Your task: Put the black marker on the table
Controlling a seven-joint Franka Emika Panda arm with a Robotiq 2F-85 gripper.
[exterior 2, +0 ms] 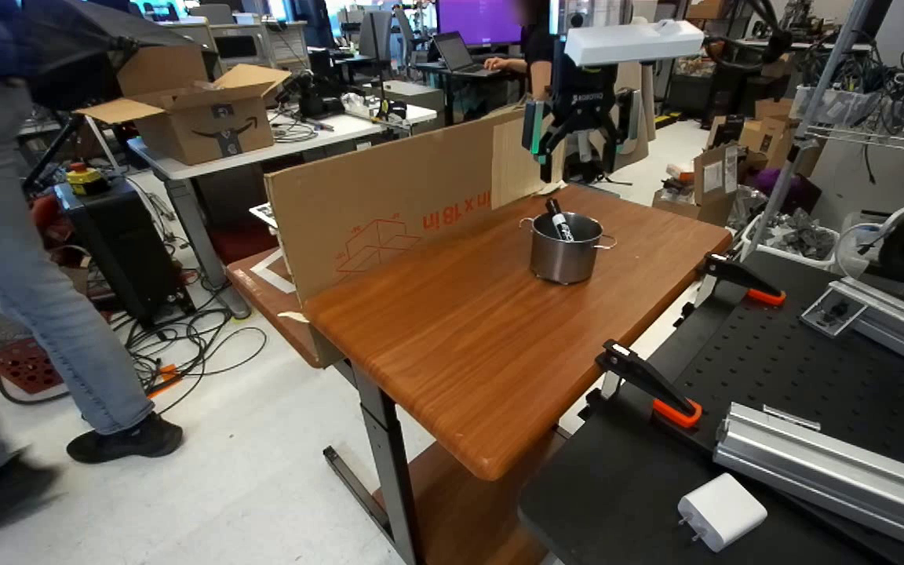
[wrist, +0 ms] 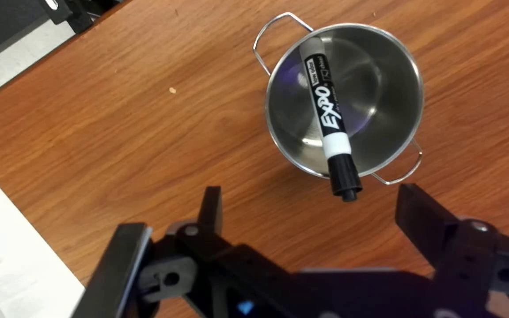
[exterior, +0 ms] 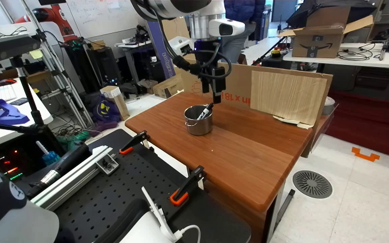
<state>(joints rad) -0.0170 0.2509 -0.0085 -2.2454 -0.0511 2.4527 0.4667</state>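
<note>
Closest to the wrist camera is the gripper, fingers wide apart, holding nothing. Below them spreads the table; on it, lower than the fingertips and to one side, stands the metal pot. In it leans the black marker, capped end past the rim, towards the gap between the fingers. Best centre that gap over it, close squarely, then lift clear of the rim.
</note>
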